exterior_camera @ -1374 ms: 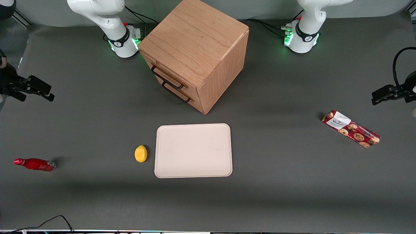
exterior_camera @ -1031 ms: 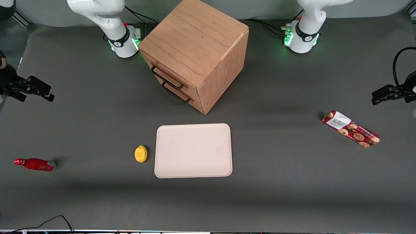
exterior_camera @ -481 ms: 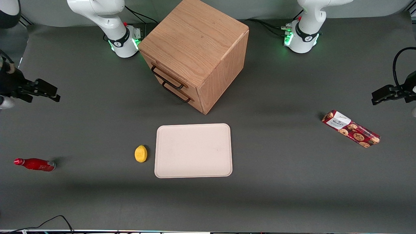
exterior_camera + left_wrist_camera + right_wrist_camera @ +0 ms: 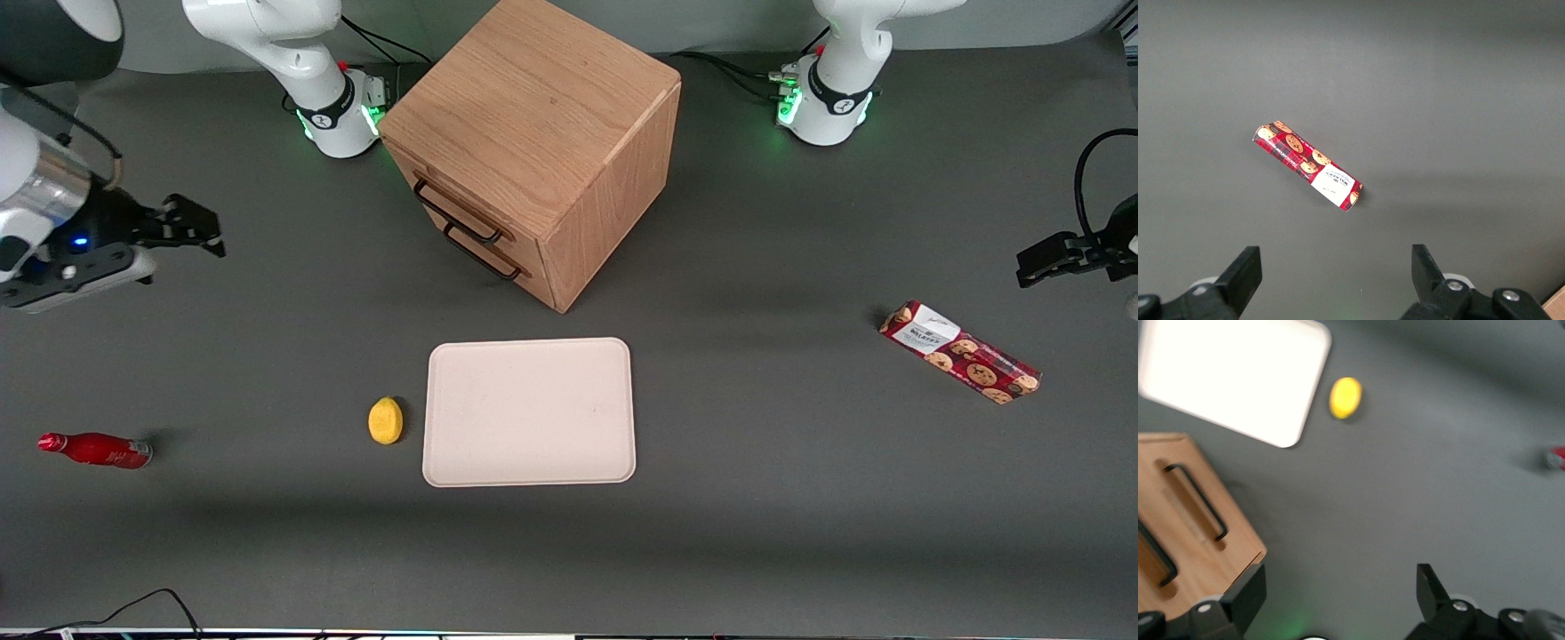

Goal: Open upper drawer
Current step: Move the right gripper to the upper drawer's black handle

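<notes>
Hovering over the counter (image 4: 267, 356), the pincer (image 4: 191, 233) gapes (holding nothing). The shut upper drawer (image 4: 449, 206) sits well apart from it.

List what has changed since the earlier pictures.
The gripper has travelled in from the working arm's end of the table toward the cabinet, empty and open, touching nothing. The upper drawer remains closed; the lemon, tray, bottle and cookie pack stayed put.

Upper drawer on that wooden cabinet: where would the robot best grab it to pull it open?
Probably by the upper drawer's thin dark bar handle, which stands off the wood, coming from in front of the drawers. The gripper, open, hangs above the table toward the working arm's end.
</notes>
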Tool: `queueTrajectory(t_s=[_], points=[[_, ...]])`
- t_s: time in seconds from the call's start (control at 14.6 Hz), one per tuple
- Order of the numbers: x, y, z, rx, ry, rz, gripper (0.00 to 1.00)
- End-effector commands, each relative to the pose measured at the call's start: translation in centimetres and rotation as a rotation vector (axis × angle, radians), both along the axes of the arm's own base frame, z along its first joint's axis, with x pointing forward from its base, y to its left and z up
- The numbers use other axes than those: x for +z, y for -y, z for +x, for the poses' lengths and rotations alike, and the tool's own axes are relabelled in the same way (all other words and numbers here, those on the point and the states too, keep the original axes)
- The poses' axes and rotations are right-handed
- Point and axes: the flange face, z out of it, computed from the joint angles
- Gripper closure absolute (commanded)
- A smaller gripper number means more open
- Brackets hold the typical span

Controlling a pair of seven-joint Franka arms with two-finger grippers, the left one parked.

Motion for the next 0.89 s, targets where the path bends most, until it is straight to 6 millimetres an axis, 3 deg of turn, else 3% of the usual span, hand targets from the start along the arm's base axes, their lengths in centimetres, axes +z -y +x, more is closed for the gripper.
queueTrajectory(t_s=[0.0,0.14,0.48,0.62,0.82], points=[[-1.9,-4.6,-0.1,0.147,-0.050,0.058,0.00],[-3.5,-7.5,-0.4,0.222,-0.078,0.079,0.00],[-8.3,-12.8,-0.7,0.336,-0.123,0.229,0.00],[-11.2,-16.0,-2.4,0.391,-0.145,0.226,0.00],[-14.4,-19.1,-4.2,0.430,-0.156,0.238,0.00]])
